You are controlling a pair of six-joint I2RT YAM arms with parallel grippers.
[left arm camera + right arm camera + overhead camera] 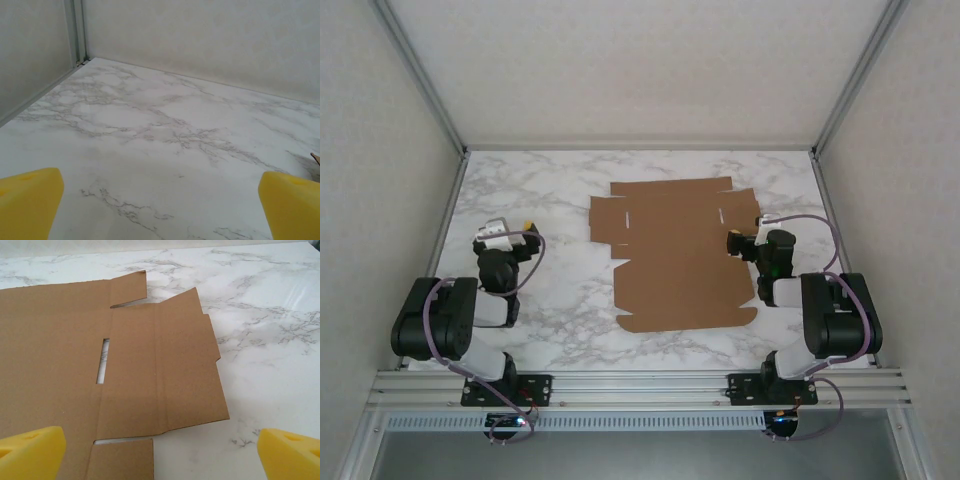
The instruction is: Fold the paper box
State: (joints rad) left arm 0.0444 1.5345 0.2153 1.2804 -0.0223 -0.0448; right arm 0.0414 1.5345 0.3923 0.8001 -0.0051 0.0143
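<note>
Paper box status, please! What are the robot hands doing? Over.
Left hand open, over bare table. Right hand open, over the paper box, right side. Box flat, unfolded. Nothing blocking.

A white marble-patterned table (545, 190) sits enclosed by pale walls (640, 70) and grey metal framing (640, 382)

Lab robot cell: marble-pattern table (520, 190) walled by plain white panels (640, 70) on aluminium framing (418, 75); two arms (440, 320) bolted to an extruded rail (640, 385) at the near edge
</note>
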